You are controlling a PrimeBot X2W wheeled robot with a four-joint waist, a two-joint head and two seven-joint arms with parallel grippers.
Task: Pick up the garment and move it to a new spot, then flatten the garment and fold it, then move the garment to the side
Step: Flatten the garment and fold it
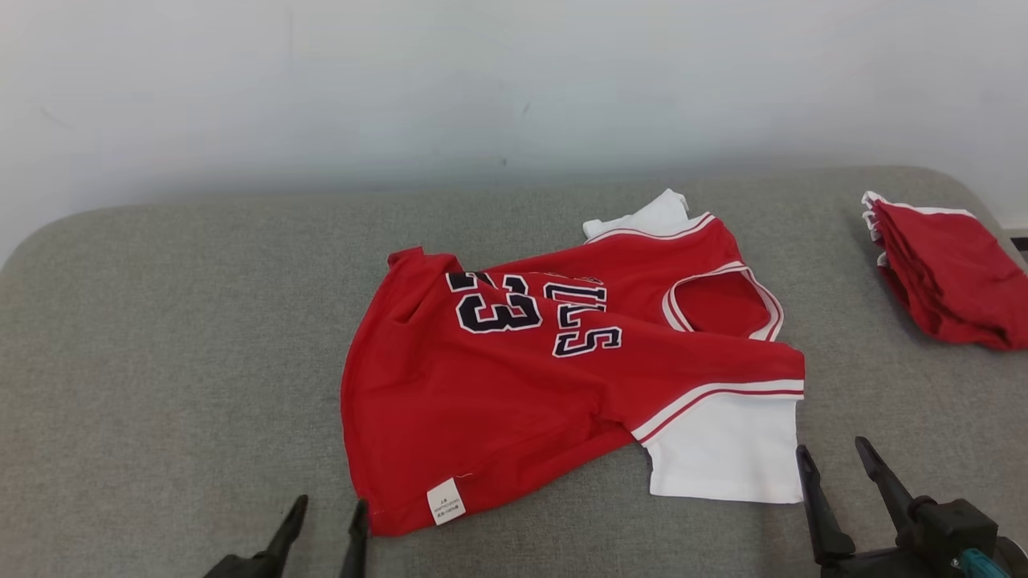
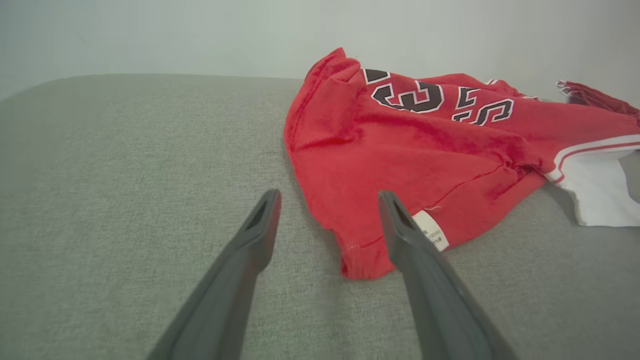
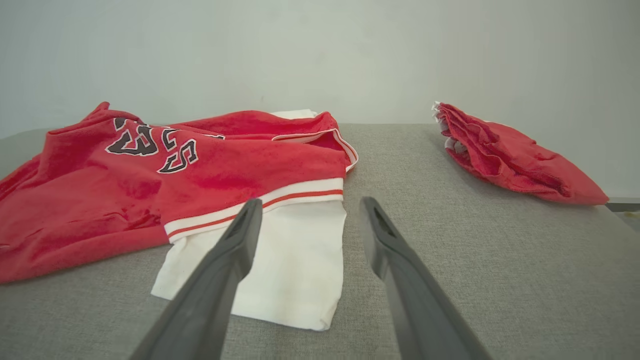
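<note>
The crumpled red basketball jersey with white sleeves and dark numerals (image 1: 514, 377) is lying mid-bench on the grey fabric-covered bench (image 1: 161, 361). Its long axis is running left to right, with the hem leftward. The left gripper (image 1: 331, 514) is hovering released and empty just beside the labelled hem corner. The right gripper (image 1: 831, 449), likewise spread and empty, is sitting just beside the near white sleeve (image 1: 727, 449). Each arm is facing its own end of the jersey, about equally near.

place: bare lab-like test room | signs: blank white wall (image 1: 514, 80); grey cloth-covered counter (image 1: 161, 361); stack of folded red garments (image 1: 948, 273)
</note>
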